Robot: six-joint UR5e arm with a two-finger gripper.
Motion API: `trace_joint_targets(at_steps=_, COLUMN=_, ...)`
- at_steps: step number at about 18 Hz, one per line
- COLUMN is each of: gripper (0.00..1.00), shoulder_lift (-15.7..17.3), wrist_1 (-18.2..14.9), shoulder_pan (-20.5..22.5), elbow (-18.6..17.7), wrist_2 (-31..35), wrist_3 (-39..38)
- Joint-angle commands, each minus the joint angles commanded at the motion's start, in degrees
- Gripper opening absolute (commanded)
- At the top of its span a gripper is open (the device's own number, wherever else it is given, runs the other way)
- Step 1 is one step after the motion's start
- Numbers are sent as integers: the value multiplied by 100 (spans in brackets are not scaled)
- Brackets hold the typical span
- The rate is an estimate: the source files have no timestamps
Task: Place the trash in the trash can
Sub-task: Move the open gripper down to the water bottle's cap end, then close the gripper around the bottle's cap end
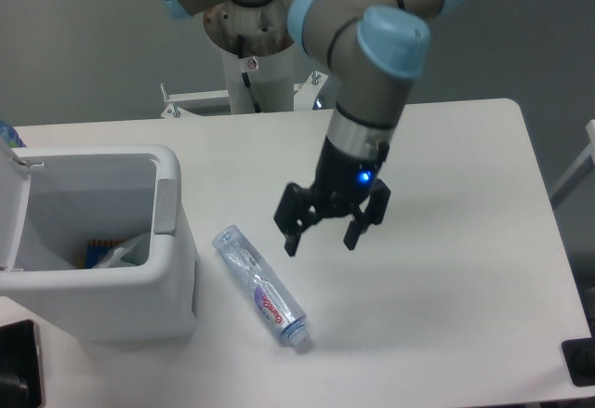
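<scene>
White desk [446, 269] carried the items. Above it the claw [322, 238] hung with fingers spread apart and empty, just right of the bottle [259, 286]. That bottle lay flat, long axis diagonal, blue cap toward the near right. Left stood the trash can [102, 310], lid open, wrapper [125, 252] inside.

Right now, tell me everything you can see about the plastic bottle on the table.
The bottle is clear, crushed plastic with a blue-purple label near its lower end and a blue cap. It lies on its side on the white table, angled diagonally, cap toward the front edge, just right of the trash can without clearly touching it. The open gripper is to its upper right, not touching it.
</scene>
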Motion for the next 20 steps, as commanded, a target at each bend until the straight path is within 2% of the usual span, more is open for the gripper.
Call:
trace_joint_targets(at_steps=5, gripper=100, shoulder_lift=-563, wrist_1=17, shoulder_pan=-79, elbow=290, wrist_2=185, wrist_3=-80)
trace_joint_targets(at_steps=11, gripper=100, shoulder_lift=-1134, wrist_1=518, shoulder_pan=-395, elbow=475, wrist_2=791, wrist_3=-641)
trace_joint_targets(at_steps=14, gripper=100, shoulder_lift=-1380, wrist_1=528, shoulder_pan=-606, elbow=589, wrist_2=1116, wrist_3=-967)
trace_joint_targets(at_steps=20, gripper=100, shoulder_lift=-1565, wrist_1=527, shoulder_pan=-966, elbow=572, wrist_2=1433, wrist_3=-1196)
